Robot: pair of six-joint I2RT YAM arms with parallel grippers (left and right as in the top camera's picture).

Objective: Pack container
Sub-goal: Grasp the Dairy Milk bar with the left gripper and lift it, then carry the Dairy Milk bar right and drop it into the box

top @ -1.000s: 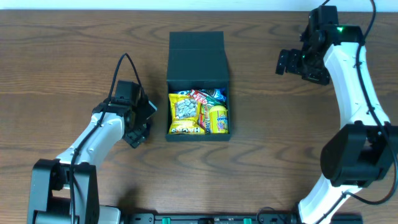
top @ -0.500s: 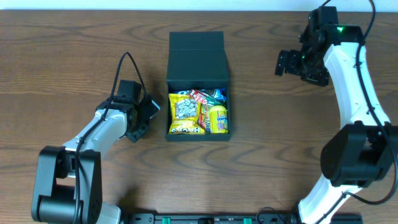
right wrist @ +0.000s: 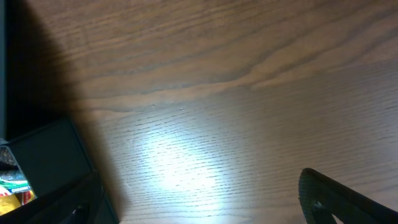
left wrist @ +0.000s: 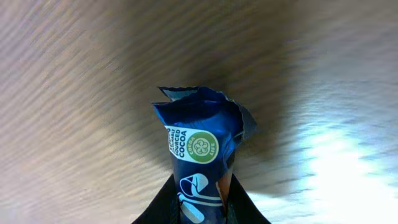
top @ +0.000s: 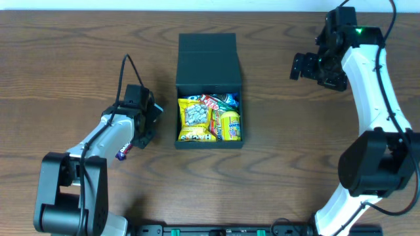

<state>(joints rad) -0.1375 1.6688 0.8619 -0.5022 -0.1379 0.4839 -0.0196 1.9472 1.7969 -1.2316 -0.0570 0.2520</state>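
The container [top: 207, 60] is a dark teal box in the middle of the table, its flap lid laid back and several bright snack packets [top: 209, 118] inside. To its left, my left gripper [top: 136, 139] is shut on a blue snack packet [top: 123, 153], whose end pokes out beside the arm. The left wrist view shows that crinkled blue packet [left wrist: 196, 124] pinched between the two dark fingers of my left gripper [left wrist: 200, 202], over bare wood. My right gripper [top: 308, 65] hangs open far to the right; in its own view my right gripper [right wrist: 205, 205] has nothing between its fingers, with a container corner [right wrist: 43, 155] at the left.
The brown wooden table [top: 65, 59] stretches to both sides of the box. A black cable [top: 128, 72] loops above the left wrist. The right arm's white links [top: 374, 92] run down the right edge.
My left gripper has gone from open to shut on the blue packet, and the packet's end now shows beside the arm. The right arm has not moved.
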